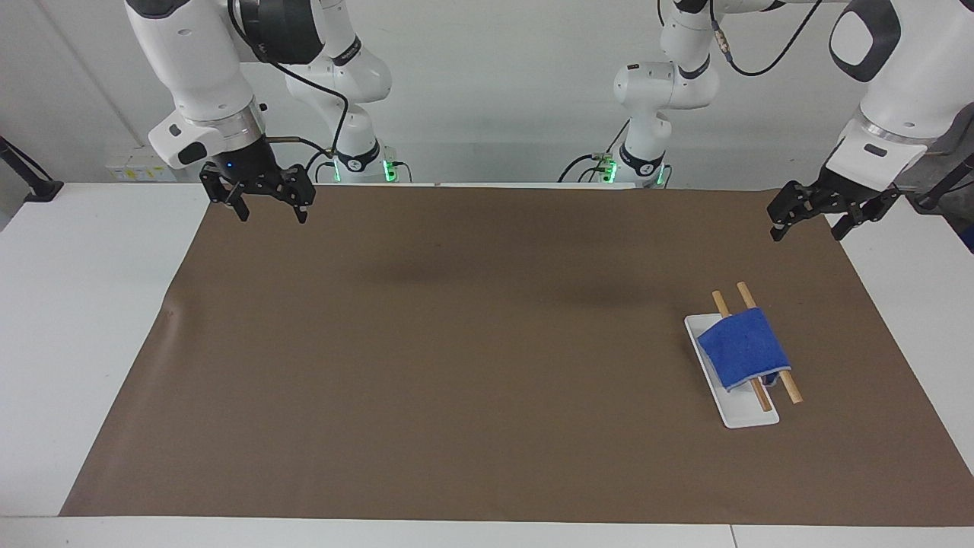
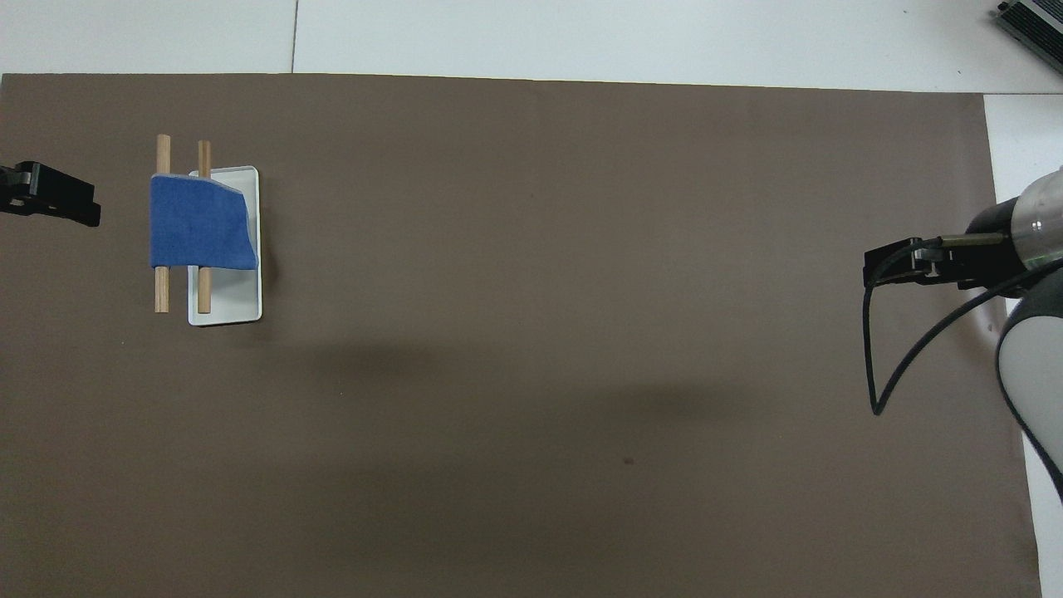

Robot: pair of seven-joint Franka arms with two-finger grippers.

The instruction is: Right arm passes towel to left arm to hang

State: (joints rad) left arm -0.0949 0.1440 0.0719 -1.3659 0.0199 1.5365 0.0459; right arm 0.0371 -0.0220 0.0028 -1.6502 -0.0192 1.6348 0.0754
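Observation:
The blue towel point(image 1: 742, 348) hangs draped over two wooden rods point(image 1: 719, 302), one on a white tray point(image 1: 742, 415) and one beside it, toward the left arm's end of the table. It also shows in the overhead view point(image 2: 199, 232). My left gripper point(image 1: 806, 228) is open and empty, up in the air over the mat's edge by the rack; only its tip point(image 2: 54, 206) shows from above. My right gripper point(image 1: 270, 213), with its blue light, is open and empty over the mat's edge at the right arm's end point(image 2: 893, 267).
A brown mat point(image 1: 456, 342) covers most of the white table point(image 1: 76, 304). The towel, the rods point(image 2: 164, 149) and the tray point(image 2: 228, 303) are the only things on it. A black cable point(image 2: 880, 365) loops off the right gripper.

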